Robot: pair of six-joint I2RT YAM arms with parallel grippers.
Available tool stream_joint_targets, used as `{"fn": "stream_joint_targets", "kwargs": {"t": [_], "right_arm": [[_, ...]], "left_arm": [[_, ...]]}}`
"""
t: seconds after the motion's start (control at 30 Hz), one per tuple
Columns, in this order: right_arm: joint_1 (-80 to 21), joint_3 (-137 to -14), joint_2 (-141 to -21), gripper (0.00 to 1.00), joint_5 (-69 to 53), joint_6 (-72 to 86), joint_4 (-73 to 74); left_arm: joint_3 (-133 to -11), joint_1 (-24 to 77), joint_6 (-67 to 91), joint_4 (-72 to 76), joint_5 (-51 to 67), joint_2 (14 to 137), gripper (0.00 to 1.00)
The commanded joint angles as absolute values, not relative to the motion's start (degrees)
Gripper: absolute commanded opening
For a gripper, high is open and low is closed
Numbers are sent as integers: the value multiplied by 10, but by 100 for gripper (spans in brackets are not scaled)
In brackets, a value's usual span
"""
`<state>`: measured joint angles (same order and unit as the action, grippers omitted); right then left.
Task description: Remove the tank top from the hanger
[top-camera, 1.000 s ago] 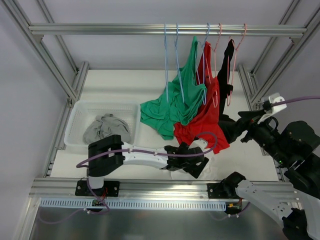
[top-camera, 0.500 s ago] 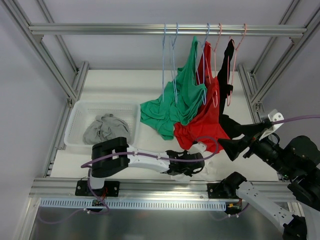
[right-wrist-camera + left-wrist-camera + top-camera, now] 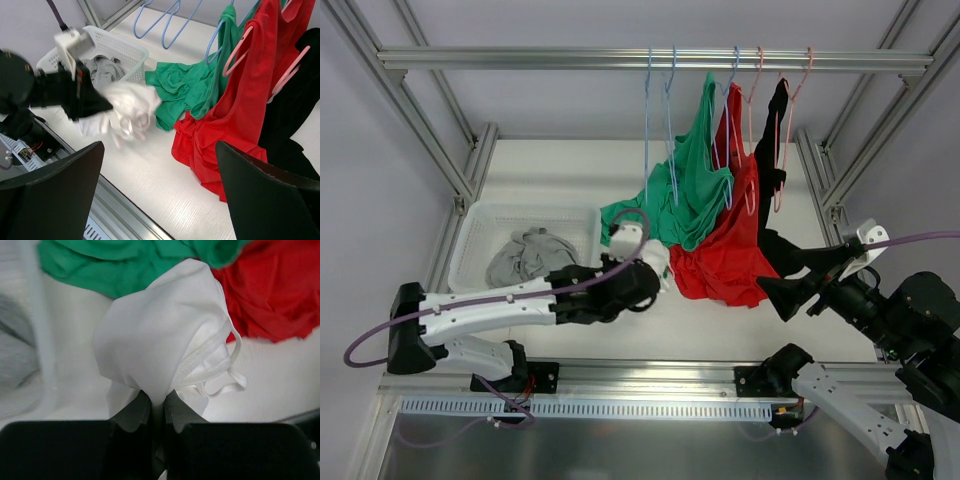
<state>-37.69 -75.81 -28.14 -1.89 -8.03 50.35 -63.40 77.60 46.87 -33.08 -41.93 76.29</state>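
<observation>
Left fingers (image 3: 131, 414) pinch the white tank top (image 3: 160, 335) — bunched directly ahead.

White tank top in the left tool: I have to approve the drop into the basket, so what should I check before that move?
1. Left tool shut on the white tank top: ok.
2. No hanger caught in it: ok, none shows.
3. Its cloth apart from the green top: cannot tell.
4. Basket has room beside the grey garment: ok.
5. Right tool open and off to the side, by the red top: ok.
</observation>
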Motion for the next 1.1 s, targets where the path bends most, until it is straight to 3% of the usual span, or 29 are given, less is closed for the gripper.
{"fn": "stream_joint_targets", "kwargs": {"t": [0.0, 0.27, 0.4, 0.63, 0.77, 0.8, 0.9, 1.07], "right_arm": [[-375, -776, -293, 100, -6, -89, 489], [-375, -780, -311, 99, -4, -91, 489], [-376, -773, -330, 100, 35, -87, 483], [-375, -805, -416, 99, 112, -69, 476], [-373, -875, -501, 99, 173, -86, 482], [-369, -895, -521, 99, 176, -91, 486], [-343, -978, -603, 99, 149, -107, 505], [-333, -1104, -722, 84, 136, -117, 522]], "left_arm": [[-635, 710, 512, -428, -484, 699, 0], [-648, 495, 438, -429, -469, 578, 0], [-647, 376, 419, -421, -412, 608, 0], [-586, 320, 409, -344, -325, 683, 0], [-568, 316, 415, -333, -288, 701, 65], [-564, 316, 417, -334, -283, 696, 87], [-552, 316, 400, -336, -252, 629, 99], [-549, 317, 325, -339, -147, 501, 99]]}}
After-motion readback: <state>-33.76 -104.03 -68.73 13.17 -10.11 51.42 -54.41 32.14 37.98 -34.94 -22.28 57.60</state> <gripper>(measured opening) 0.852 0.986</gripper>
